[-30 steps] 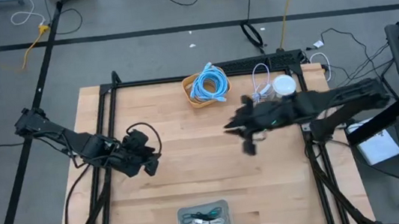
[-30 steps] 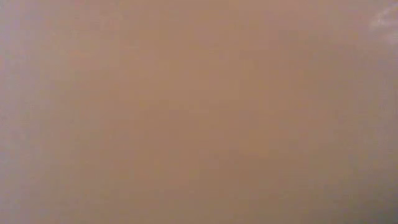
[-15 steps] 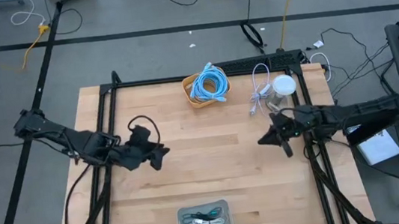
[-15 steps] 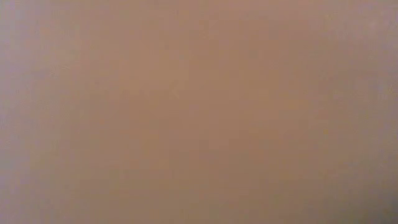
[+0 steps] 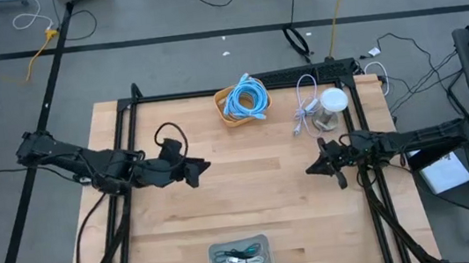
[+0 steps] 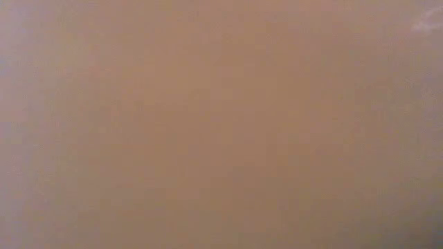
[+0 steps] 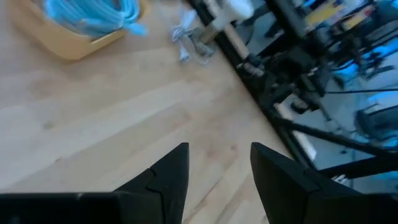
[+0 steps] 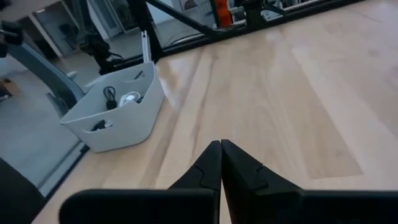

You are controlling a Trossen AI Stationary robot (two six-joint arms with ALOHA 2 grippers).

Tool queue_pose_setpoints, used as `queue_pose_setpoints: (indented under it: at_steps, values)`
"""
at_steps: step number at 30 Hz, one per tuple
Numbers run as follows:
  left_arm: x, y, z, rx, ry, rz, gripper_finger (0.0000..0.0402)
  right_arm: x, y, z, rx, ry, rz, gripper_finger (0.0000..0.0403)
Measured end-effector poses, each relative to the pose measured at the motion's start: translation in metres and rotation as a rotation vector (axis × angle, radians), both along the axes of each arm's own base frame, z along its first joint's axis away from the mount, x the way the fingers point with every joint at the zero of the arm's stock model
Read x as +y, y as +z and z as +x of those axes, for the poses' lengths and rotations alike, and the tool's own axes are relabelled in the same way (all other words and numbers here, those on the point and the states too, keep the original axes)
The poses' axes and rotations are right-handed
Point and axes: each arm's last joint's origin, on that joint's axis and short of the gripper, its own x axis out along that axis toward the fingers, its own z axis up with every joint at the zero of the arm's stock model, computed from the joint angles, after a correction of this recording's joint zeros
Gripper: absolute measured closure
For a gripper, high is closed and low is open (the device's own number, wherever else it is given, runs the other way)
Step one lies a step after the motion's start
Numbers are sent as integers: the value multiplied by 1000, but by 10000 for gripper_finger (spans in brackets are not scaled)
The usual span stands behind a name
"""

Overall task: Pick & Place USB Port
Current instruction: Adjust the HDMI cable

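Observation:
A white cable [image 5: 303,111] lies loose on the table's far right part, beside a clear cup with a white lid [image 5: 331,105]; the left wrist view shows the cable [image 7: 186,38] too. A wooden bowl [image 5: 243,103] at the far edge holds a coiled blue cable [image 7: 93,11]. My left gripper [image 5: 200,166] hovers open over the table's middle left [image 7: 217,155], pointing right. My right gripper [image 5: 313,168] is shut [image 8: 221,147] over the right part, pointing left, and holds nothing that I can see.
A grey bin [image 5: 240,260] with several small cables sits at the near edge, also in the right wrist view [image 8: 118,111]. Black frame rails [image 5: 122,153] run along both table sides. Bare wood [image 5: 257,177] lies between the two grippers.
My right gripper has drawn back from the table's middle toward the right edge, quickly at first. My left gripper has moved right and a little toward the far edge, nearer the table's middle. No object has visibly shifted.

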Motion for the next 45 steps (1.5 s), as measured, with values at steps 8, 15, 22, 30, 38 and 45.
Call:
queue_pose_setpoints:
  at_steps: [8, 15, 22, 30, 38, 45]
  values:
    - [-9, -18, 29, 98, -207, 290, 227, 0, -1, 1, -3, -3, -11, 403]
    - [5, -83, 46, 573, -421, 405, 232, 0, -1, 1, -5, 0, -22, 403]
    - [22, -114, 48, 745, -396, 350, 326, -2, -1, 1, 8, -79, 4, 403]
    - [58, -120, 91, 342, -433, 190, 399, -5, -1, 2, 8, -176, 40, 403]
    - [120, -139, 123, 341, -336, 160, 400, -7, 5, 4, 43, -259, -4, 403]
    - [174, -135, 160, 269, -301, 135, 401, -7, 26, 10, 2, -255, -65, 403]
